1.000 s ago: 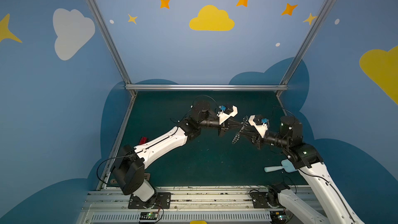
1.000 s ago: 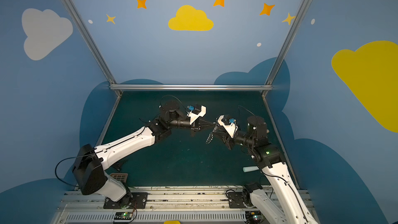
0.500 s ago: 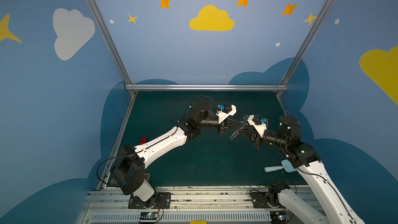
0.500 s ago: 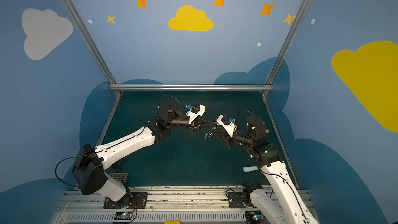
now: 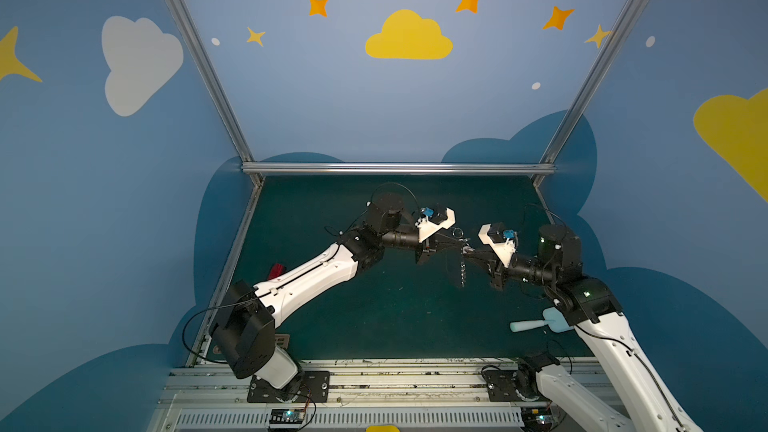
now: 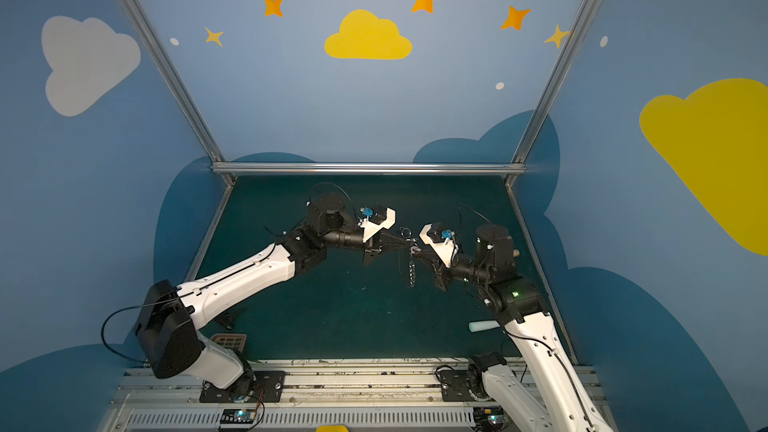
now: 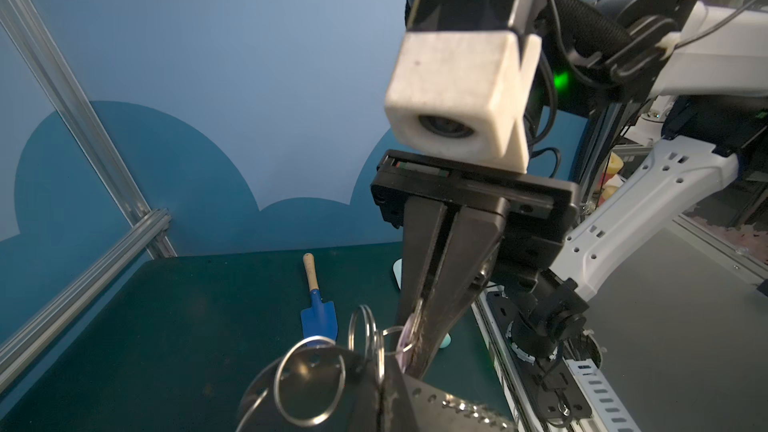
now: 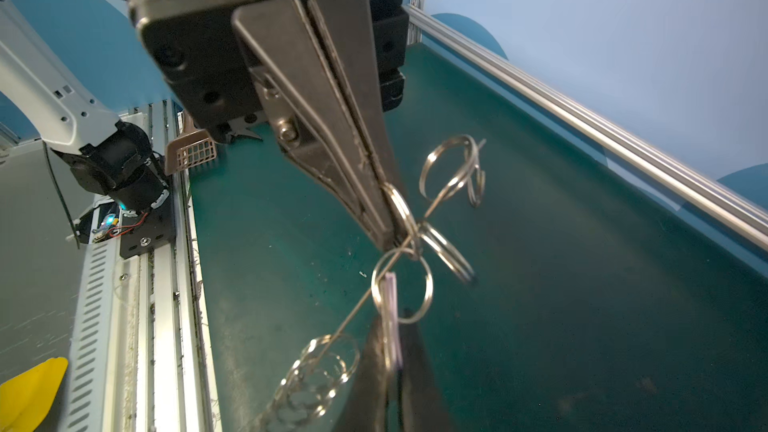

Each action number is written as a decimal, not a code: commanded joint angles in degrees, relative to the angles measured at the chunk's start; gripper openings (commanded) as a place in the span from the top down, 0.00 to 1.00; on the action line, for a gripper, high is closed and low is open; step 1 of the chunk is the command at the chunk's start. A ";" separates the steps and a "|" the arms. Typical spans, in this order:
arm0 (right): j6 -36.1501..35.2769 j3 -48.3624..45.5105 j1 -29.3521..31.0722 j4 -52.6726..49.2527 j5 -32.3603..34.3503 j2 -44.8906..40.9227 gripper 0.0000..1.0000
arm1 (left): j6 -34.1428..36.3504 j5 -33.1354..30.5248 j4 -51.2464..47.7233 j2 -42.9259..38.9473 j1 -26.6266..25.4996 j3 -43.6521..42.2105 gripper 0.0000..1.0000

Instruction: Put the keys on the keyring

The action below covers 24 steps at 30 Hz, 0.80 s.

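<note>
Both task pieces hung in midair over the green counter. Nearest the right wrist camera, the right fingers pinched the key by its pale head, a split ring showing around its top. Just beyond, the left fingers were pressed together on the keyring.

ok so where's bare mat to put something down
Bare: the far strip of mat along the back rail, and the front middle between the left arm and the spatula. Crowded: the centre, where the left gripper with the keyring meets the right gripper with the key. A red gadget lies at the left edge.
</note>
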 commanded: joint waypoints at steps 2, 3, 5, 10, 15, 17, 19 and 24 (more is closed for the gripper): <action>-2.78 5.28 -0.18 -8.32 -0.93 2.48 1.00 | 5.83 -1.41 -6.31 -1.76 0.35 2.09 0.96; -3.80 6.36 -0.16 -10.09 -0.43 3.29 1.00 | 6.78 -1.99 -7.42 -1.88 0.27 2.11 0.96; -5.28 8.41 -0.09 -13.14 0.44 4.87 1.00 | 8.17 -3.15 -9.43 -2.11 0.29 2.27 0.96; -8.82 13.76 0.43 -19.62 3.00 8.57 1.00 | 10.30 -5.36 -12.87 -2.10 0.28 2.54 0.96; -13.28 18.13 1.99 -25.71 5.50 11.46 1.00 | 11.25 -7.12 -14.97 -1.67 0.23 2.80 0.96; -14.50 19.66 2.38 -28.12 7.51 12.74 1.00 | 11.89 -8.15 -16.15 -1.50 0.20 3.05 0.96; -15.26 20.95 2.65 -29.54 9.20 13.87 1.00 | 12.61 -9.61 -17.66 -1.16 0.09 3.38 0.96; -15.88 22.42 3.50 -32.39 10.74 17.23 1.00 | 12.71 -14.73 -19.10 -0.27 0.14 3.04 0.96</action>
